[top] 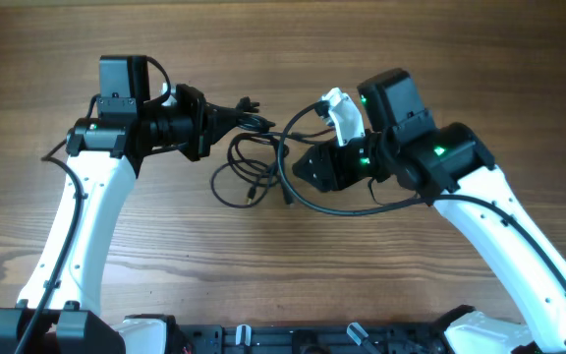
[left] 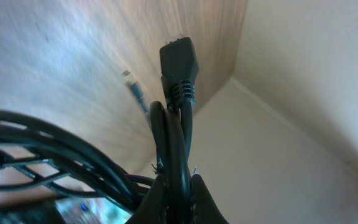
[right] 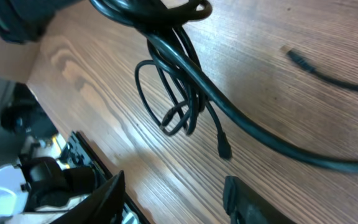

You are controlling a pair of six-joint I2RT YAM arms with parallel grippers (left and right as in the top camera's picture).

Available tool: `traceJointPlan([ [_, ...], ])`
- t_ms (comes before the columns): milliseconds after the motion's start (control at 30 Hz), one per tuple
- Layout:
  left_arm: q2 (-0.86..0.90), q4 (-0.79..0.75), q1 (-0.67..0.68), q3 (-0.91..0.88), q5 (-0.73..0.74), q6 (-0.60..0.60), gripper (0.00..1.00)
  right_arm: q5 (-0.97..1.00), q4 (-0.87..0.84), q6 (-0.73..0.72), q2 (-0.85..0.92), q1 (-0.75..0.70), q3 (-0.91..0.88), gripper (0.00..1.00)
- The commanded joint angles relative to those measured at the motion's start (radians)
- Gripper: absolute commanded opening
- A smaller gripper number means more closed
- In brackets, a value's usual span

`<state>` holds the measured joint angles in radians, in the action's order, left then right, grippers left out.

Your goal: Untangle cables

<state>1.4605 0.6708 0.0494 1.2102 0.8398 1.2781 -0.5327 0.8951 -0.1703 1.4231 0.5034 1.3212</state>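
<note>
Thin black cables (top: pixel 254 162) hang in tangled loops above the wooden surface (top: pixel 293 265) between both arms. The left hand (left: pixel 176 193) pinches several strands, its fingertips cut off at the frame edge. The right hand (right: pixel 173 196) stands spread.

Cables (top: pixel 254 165): black cords, no lettering I can make out from here.
Plug (left: pixel 179 59): plain black housing close up, no brand or mark legible.
Arms (top: pixel 86 226): white and black shells, nothing printed that reads at this size.
Green lights (top: pixel 365 160): small glowing dots, not signs or numbers.
Surface (top: pixel 293 265): wood grain only, no writing.
</note>
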Motion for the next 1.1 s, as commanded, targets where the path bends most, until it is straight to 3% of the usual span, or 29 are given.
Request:
traceJointPlan([
  [0, -0.008, -0.001, -0.006, 0.014, 0.169, 0.202, 0.04, -0.039, -0.002, 0.096, 0.05, 0.004, 0.006, 0.49],
  [133, -0.008, -0.001, -0.006, 0.014, 0.272, 0.222, 0.04, -0.038, -0.079, 0.118, 0.079, 0.004, 0.006, 0.45],
  [433, -0.008, -0.001, -0.006, 0.014, 0.278, 0.218, 0.04, -0.045, -0.188, 0.15, 0.079, 0.002, 0.006, 0.36],
  [567, -0.008, -0.001, -0.006, 0.014, 0.278, 0.217, 0.04, -0.09, -0.201, 0.155, 0.076, -0.037, 0.006, 0.37],
  [767, -0.008, -0.001, -0.006, 0.014, 0.278, 0.195, 0.04, -0.361, -0.214, 0.192, 0.071, -0.116, 0.006, 0.39],
  [1067, -0.008, -0.001, -0.006, 0.014, 0.278, 0.192, 0.04, -0.385, -0.195, 0.308, 0.071, -0.125, 0.006, 0.41],
])
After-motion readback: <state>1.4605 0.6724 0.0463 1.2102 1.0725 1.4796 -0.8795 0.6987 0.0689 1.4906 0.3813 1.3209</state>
